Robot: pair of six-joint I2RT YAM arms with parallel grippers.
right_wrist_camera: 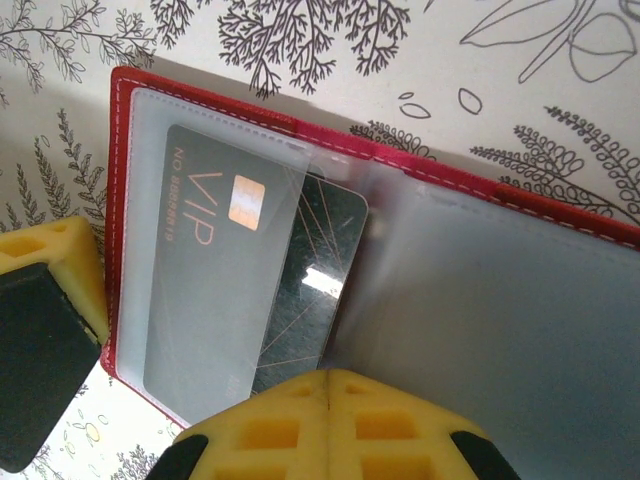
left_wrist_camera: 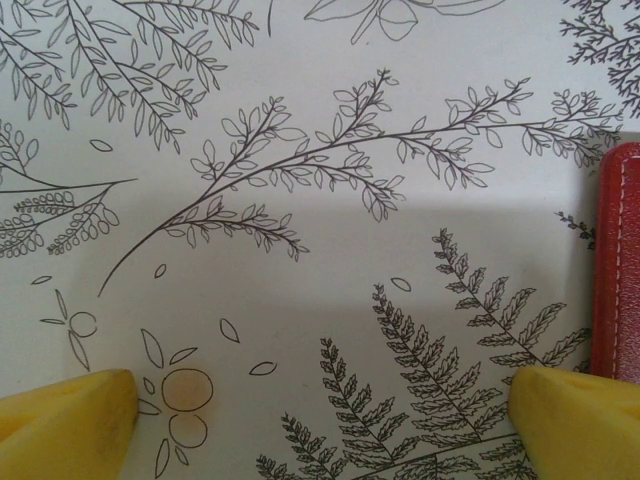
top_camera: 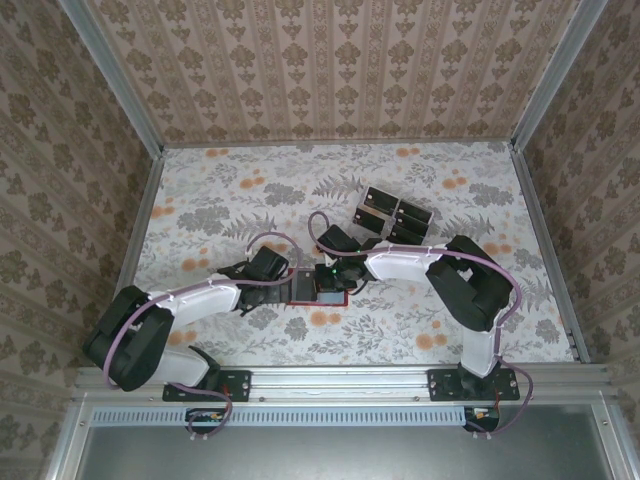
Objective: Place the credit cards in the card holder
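The red card holder (right_wrist_camera: 420, 170) lies open on the table, its clear sleeves facing up. One black VIP credit card (right_wrist_camera: 215, 260) sits partly inside the left sleeve, with its right part still bare. My right gripper (right_wrist_camera: 329, 380) is shut, fingertips together at the card's near edge; I cannot tell whether they touch it. My left gripper (left_wrist_camera: 320, 430) is open just above the cloth, its right finger (left_wrist_camera: 575, 420) next to the holder's red edge (left_wrist_camera: 625, 260). From above, the right gripper is over the holder (top_camera: 303, 297) and the left one at its left edge. Several more credit cards (top_camera: 392, 217) lie behind them.
A patterned cloth (top_camera: 230, 200) covers the table, and wallpapered walls close it in on three sides. A yellow finger with a black pad (right_wrist_camera: 45, 300), belonging to the left gripper, stands by the holder's left edge.
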